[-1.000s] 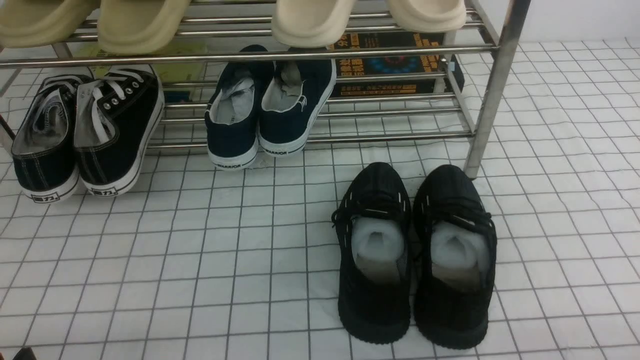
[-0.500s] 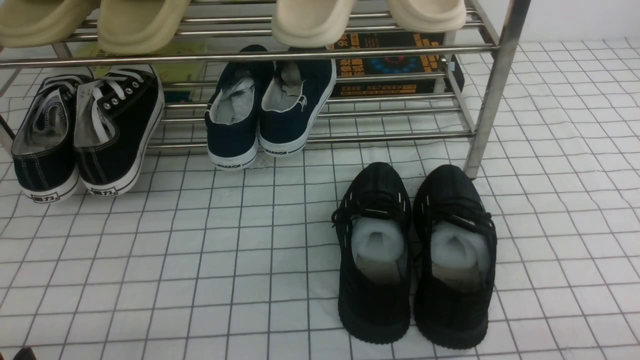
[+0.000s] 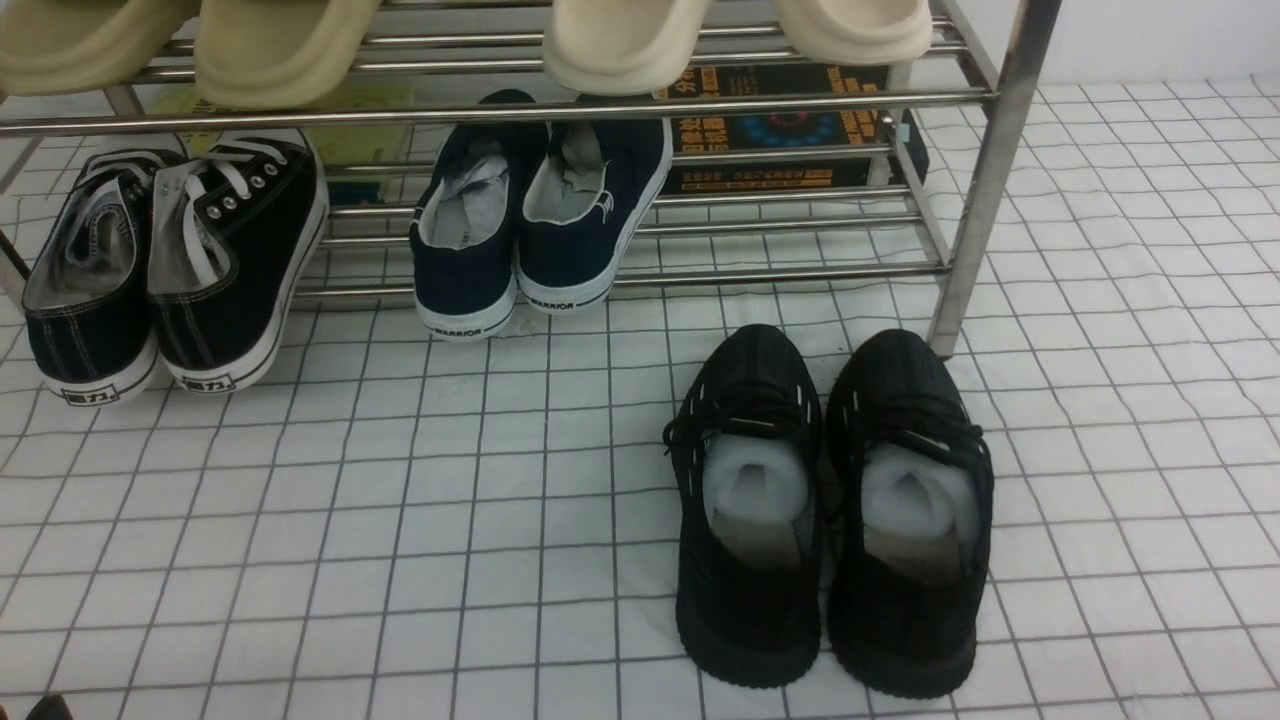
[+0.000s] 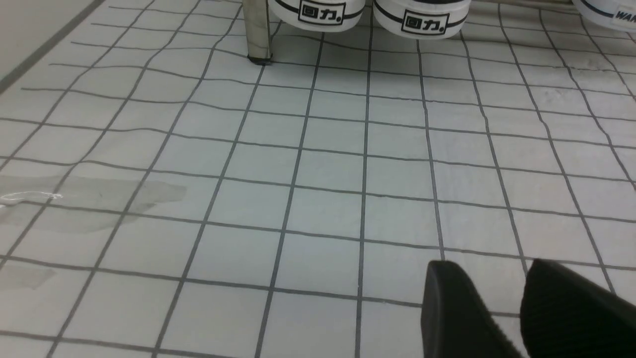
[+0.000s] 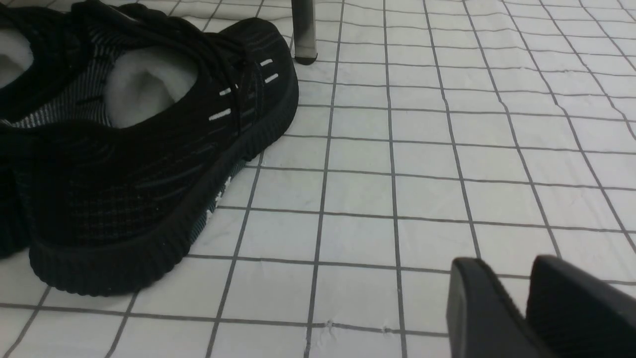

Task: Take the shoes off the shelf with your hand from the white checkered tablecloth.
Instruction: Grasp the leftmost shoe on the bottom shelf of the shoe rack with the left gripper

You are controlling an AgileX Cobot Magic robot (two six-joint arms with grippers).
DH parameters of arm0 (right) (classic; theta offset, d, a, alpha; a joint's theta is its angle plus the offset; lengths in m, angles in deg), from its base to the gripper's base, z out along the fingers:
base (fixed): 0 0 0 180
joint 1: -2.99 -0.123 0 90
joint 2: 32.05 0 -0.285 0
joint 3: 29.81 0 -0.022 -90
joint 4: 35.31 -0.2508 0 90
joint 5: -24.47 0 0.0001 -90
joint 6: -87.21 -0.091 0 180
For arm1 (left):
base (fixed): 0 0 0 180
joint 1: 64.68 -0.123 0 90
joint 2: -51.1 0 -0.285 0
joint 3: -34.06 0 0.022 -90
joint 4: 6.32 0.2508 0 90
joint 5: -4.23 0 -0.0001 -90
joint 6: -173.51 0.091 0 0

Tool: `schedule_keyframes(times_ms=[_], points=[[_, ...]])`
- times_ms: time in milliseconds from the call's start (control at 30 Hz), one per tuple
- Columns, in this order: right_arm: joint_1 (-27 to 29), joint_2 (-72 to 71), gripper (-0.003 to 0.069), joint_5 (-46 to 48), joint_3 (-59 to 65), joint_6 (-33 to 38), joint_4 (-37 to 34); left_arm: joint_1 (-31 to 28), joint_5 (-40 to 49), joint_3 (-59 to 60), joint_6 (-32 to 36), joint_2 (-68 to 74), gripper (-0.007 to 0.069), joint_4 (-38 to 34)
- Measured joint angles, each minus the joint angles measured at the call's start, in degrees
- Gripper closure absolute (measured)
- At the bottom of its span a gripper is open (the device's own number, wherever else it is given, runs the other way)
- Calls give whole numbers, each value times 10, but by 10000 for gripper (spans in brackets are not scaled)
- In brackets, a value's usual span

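At the left end of the shiny steel-tube shelf's [image 3: 997, 150] lower tier, the black canvas lace-up sneakers with white soles [image 3: 170, 270] lean heels-out, probably for easy grabbing. The left fingers [image 4: 462, 308] and right fingers [image 5: 487, 308] hover slightly parted and empty over the white checkered tablecloth [image 3: 450, 520].

Black shoes [image 3: 230, 270], white soles (white laces too); white tablecloth [image 3: 400, 520], thin dark grid.

Plain pale wall [image 3: 1150, 40] behind, soft even indoor light
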State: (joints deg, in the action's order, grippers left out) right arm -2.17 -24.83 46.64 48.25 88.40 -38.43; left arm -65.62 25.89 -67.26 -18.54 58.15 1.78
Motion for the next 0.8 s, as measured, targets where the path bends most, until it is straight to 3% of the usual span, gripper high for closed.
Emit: schedule_keyframes(times_ms=[300, 533, 800], points=[[0, 0, 472, 0, 0, 0, 0, 0, -1, 0, -132, 0, 384, -141], [0, 0, 461, 0, 0, 0, 0, 0, 0, 1, -275, 0, 384, -289], [0, 0, 454, 0, 0, 0, 0, 0, -49, 1, -320, 0, 384, -315]])
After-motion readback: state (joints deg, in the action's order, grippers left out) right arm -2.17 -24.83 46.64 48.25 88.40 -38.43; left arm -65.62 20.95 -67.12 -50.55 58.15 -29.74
